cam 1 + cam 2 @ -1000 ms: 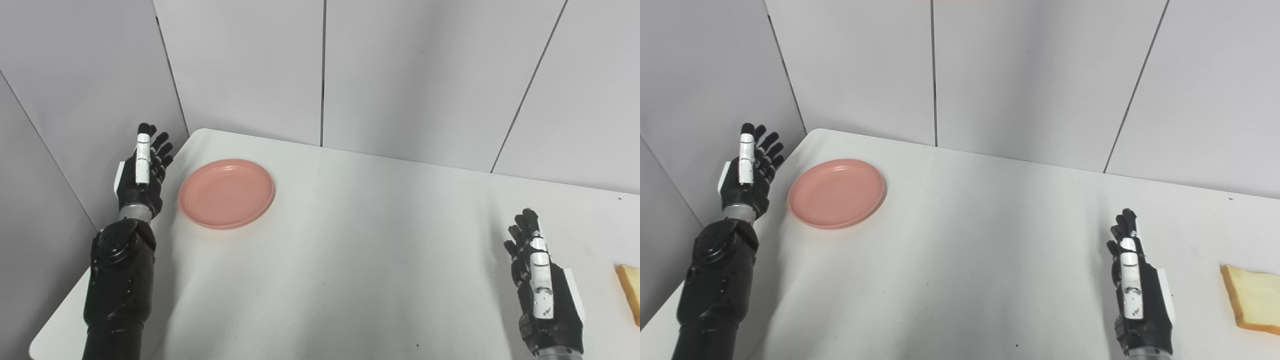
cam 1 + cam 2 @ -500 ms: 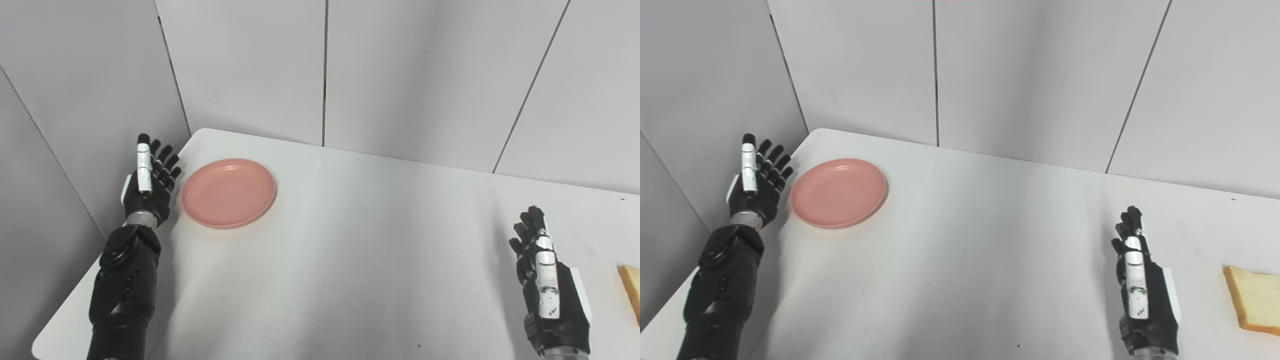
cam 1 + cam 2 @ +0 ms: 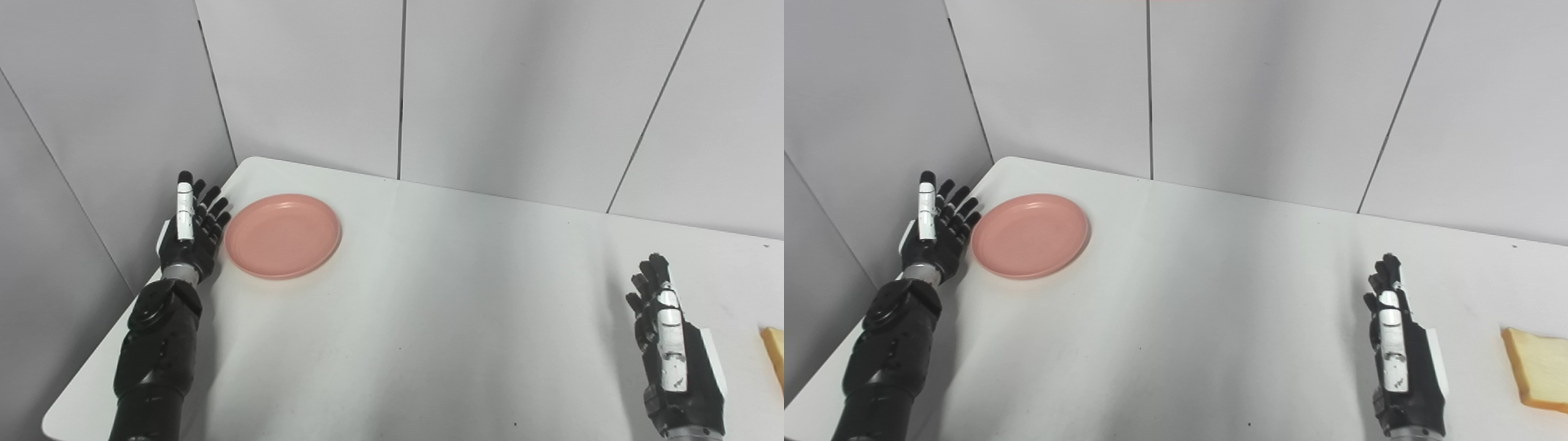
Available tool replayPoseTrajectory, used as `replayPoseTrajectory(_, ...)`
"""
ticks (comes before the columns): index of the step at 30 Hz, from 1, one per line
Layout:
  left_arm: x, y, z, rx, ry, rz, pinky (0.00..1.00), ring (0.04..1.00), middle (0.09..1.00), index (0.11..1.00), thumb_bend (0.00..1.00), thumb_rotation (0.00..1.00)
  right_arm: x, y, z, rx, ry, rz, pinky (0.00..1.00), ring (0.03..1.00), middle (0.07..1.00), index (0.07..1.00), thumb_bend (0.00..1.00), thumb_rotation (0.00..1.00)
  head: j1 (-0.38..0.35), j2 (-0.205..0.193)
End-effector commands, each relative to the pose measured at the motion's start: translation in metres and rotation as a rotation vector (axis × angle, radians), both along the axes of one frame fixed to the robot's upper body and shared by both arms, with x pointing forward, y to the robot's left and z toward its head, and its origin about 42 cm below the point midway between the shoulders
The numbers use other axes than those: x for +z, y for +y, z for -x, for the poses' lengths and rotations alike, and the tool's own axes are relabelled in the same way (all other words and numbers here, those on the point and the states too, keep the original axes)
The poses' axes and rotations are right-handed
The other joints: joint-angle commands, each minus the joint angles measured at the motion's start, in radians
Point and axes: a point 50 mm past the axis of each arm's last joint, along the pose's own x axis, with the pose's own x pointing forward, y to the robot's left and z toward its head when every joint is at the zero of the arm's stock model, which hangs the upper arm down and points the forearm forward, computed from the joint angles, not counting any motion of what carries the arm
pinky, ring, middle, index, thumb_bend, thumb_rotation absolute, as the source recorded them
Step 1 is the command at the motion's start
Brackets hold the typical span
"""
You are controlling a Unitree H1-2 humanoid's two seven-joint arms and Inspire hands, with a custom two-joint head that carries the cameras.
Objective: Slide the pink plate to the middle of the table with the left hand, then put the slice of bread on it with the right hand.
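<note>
The pink plate lies flat on the white table near its far left corner. My left hand stands just left of the plate, open, fingers straight and spread, close to the rim but apart from it. At the table's right side lies the slice of bread, flat, partly cut off by the picture's edge in the left eye view. My right hand hovers low over the table left of the bread, open and holding nothing.
Grey wall panels stand close behind the table, and another panel runs along its left side beside my left arm. The table's left edge runs right under my left forearm.
My left hand has come down and moved right, closer to the plate's left rim. The camera has shifted a little. The right hand and the plate have stayed where they were.
</note>
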Motion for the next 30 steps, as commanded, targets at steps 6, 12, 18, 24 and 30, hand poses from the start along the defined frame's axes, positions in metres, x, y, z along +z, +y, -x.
replayPoseTrajectory(6,0.014,-0.012,-0.013,-0.065,-0.055,-0.029,0.97,0.944,0.940,0.939,0.81,0.86,0.016,0.003,-0.003,0.006,-0.067,-0.001,1.00,1.000,1.000,1.000,0.23,1.00,-0.009,0.003)
replayPoseTrajectory(12,0.021,-0.039,-0.016,-0.153,-0.082,-0.035,0.96,0.952,0.944,0.948,0.79,0.88,0.014,0.003,-0.004,0.010,-0.059,-0.018,1.00,1.000,1.000,1.000,0.24,1.00,-0.022,0.007)
replayPoseTrajectory(18,0.022,-0.063,-0.015,-0.248,-0.071,-0.032,0.96,0.952,0.946,0.953,0.80,0.87,0.014,0.004,-0.003,0.003,-0.062,-0.016,1.00,1.000,1.000,1.000,0.25,1.00,-0.043,0.015)
replayPoseTrajectory(24,0.014,-0.080,-0.017,-0.309,-0.056,-0.047,0.93,0.922,0.920,0.918,0.81,0.85,0.011,0.005,-0.004,0.001,-0.061,-0.018,1.00,1.000,1.000,1.000,0.27,1.00,-0.078,0.024)
replayPoseTrajectory(30,0.012,-0.099,-0.015,-0.384,-0.064,-0.057,0.89,0.900,0.907,0.905,0.83,0.84,0.007,0.008,-0.006,0.008,-0.060,-0.015,1.00,0.997,1.000,1.000,0.31,1.00,-0.127,0.036)
